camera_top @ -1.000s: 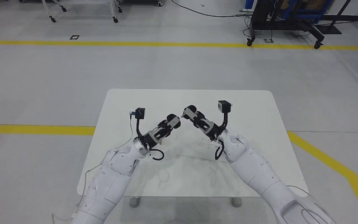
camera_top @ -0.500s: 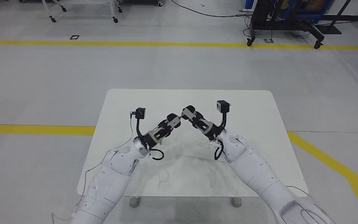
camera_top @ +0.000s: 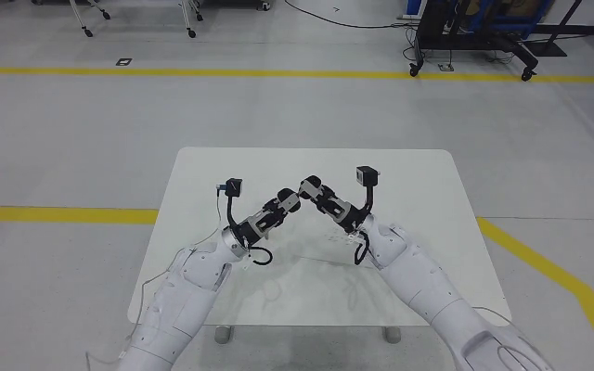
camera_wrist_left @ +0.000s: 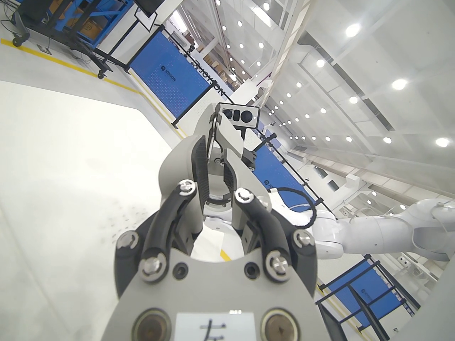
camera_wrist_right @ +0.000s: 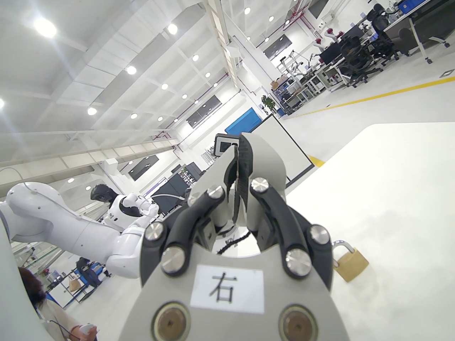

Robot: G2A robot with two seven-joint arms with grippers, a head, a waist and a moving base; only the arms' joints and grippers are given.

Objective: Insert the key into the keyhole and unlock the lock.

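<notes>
Table [camera_top: 418,176] with padlock [camera_wrist_right: 350,260], grey floor [camera_top: 278,111], yellow lines [camera_top: 278,72]

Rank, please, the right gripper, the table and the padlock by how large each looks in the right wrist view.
Tied first: the right gripper and the table take similar large shares of the view. The gripper sits nearest the camera, so I leave them unranked.
Smallest: the padlock, lying on the table.

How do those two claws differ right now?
The left gripper is slightly open, with a small gap between its fingers; the right gripper is pressed flat along its length. The left slants toward the far right of the table, the right toward its far left. Both are above the table, tips nearly meeting.
</notes>
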